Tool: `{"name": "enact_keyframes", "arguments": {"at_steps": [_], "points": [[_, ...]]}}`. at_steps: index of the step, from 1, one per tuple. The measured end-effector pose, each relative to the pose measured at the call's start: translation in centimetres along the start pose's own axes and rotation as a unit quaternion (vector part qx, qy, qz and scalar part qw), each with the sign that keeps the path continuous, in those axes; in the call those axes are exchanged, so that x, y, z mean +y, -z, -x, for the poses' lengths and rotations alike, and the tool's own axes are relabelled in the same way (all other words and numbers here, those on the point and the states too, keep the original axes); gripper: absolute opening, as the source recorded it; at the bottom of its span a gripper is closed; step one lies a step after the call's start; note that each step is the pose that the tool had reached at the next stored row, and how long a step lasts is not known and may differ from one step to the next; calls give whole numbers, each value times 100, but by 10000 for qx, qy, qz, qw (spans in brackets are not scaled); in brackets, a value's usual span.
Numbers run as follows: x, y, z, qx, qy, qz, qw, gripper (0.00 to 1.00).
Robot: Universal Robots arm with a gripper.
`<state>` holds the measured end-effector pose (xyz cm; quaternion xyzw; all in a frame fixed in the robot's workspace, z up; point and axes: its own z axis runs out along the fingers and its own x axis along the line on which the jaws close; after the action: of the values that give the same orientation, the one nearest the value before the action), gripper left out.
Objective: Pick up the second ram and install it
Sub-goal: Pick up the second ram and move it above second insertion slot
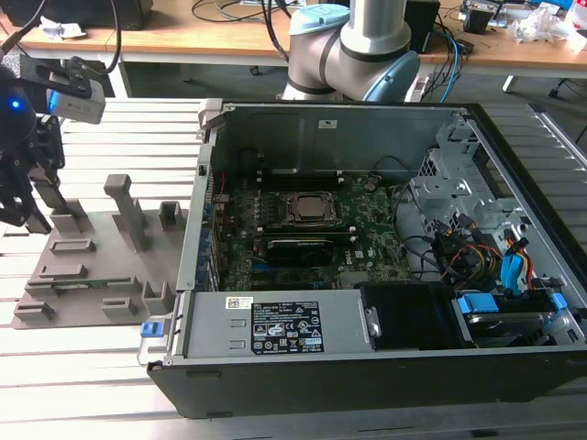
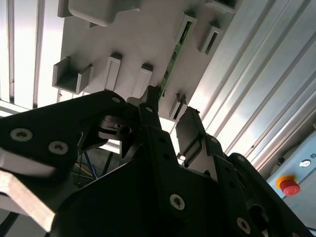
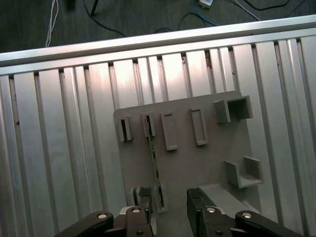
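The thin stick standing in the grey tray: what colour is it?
The stick is green, clearest in the second wrist view.

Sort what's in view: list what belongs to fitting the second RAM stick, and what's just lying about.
For the job: RAM stick, on edge in the grey tray; gripper, jaws open by the stick's end; motherboard in the open computer case.
Lying about: red button; floor cable; desk.

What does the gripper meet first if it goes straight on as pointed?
Probably the second ram, on edge in the grey holder tray: its near end lies inside the open gripper, close to one finger. Depth is unclear; the tray itself might touch first.
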<state>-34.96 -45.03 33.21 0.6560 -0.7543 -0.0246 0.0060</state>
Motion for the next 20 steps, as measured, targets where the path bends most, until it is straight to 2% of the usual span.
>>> {"name": "enact_keyframes", "arguments": {"at_steps": [8,20], "points": [[-1,-36,-1,0,2,0,10000,42],[-6,-136,-3,1,7,0,10000,42]]}}
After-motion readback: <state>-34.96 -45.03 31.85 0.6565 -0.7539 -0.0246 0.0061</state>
